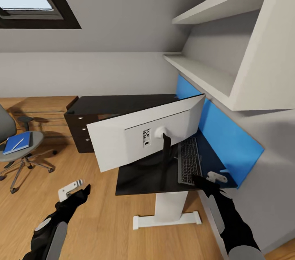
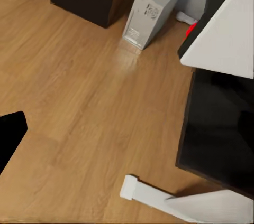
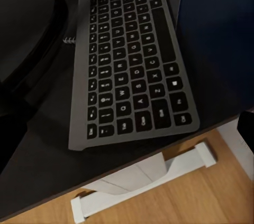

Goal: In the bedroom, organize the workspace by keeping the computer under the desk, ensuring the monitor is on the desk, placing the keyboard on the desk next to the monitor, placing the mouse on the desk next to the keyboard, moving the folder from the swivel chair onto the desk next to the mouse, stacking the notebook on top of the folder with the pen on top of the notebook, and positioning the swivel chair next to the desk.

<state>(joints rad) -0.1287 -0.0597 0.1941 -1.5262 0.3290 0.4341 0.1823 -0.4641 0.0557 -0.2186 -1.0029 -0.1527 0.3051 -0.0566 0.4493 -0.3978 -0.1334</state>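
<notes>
The monitor point(image 1: 145, 137) stands on the black desk point(image 1: 135, 180) with its light grey back toward me. The keyboard point(image 1: 189, 161) point(image 3: 129, 55) lies on the desk beside the monitor's stand, and a small spiral edge point(image 3: 69, 40) peeks from under it. My right gripper point(image 1: 215, 177) hangs open just above the desk's front right corner, close to the keyboard's near end. My left gripper point(image 1: 71, 188) is open over the floor, left of the desk. The grey computer point(image 2: 153, 10) stands on the floor under the desk. The swivel chair point(image 1: 35, 139) at far left carries the blue folder point(image 1: 14, 145) with the white pen point(image 1: 17, 143). The mouse is out of view.
Dark drawers point(image 1: 80, 133) with silver knobs form the desk's far left end. A white leg with a foot point(image 1: 168, 213) holds up the near end. A blue panel point(image 1: 229, 137) and white shelves point(image 1: 213, 75) line the right wall. Open wooden floor point(image 1: 94, 219) lies between chair and desk.
</notes>
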